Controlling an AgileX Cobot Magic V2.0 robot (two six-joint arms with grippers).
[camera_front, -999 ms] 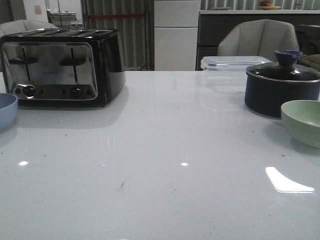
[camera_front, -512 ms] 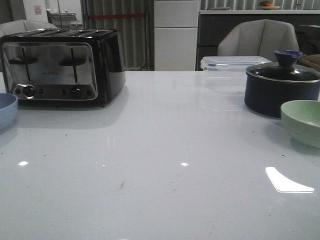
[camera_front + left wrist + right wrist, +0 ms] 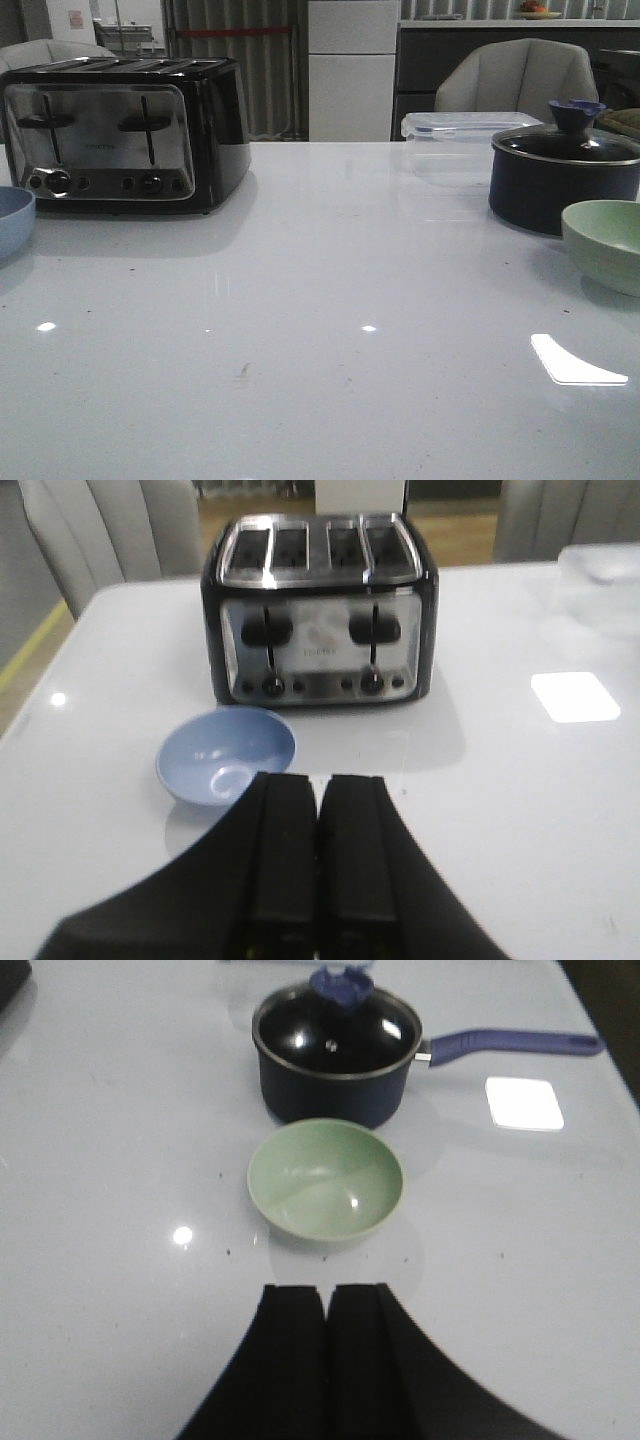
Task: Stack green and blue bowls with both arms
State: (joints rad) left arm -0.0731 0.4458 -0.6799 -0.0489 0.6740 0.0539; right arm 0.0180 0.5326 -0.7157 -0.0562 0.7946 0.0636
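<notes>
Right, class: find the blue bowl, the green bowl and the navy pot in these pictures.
blue bowl (image 3: 226, 755), left wrist view, on its inner floor.
green bowl (image 3: 325, 1180), right wrist view, on its inner floor.
navy pot (image 3: 560, 190), front view, on its dark side wall.

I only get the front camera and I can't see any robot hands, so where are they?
Observer: The left gripper is shut, empty, hanging above the table just short of the blue bowl.
Operator: Is anything in that bowl? I only see its edge.
Observer: No, the left wrist view looks right into it and it's empty.
Operator: And the other hand?
Observer: The right gripper is shut too, facing the green bowl, which sits just in front of the navy pot.
Operator: Does the pot have a handle?
Observer: Yes, a long blue handle sticks out sideways from it.
</notes>
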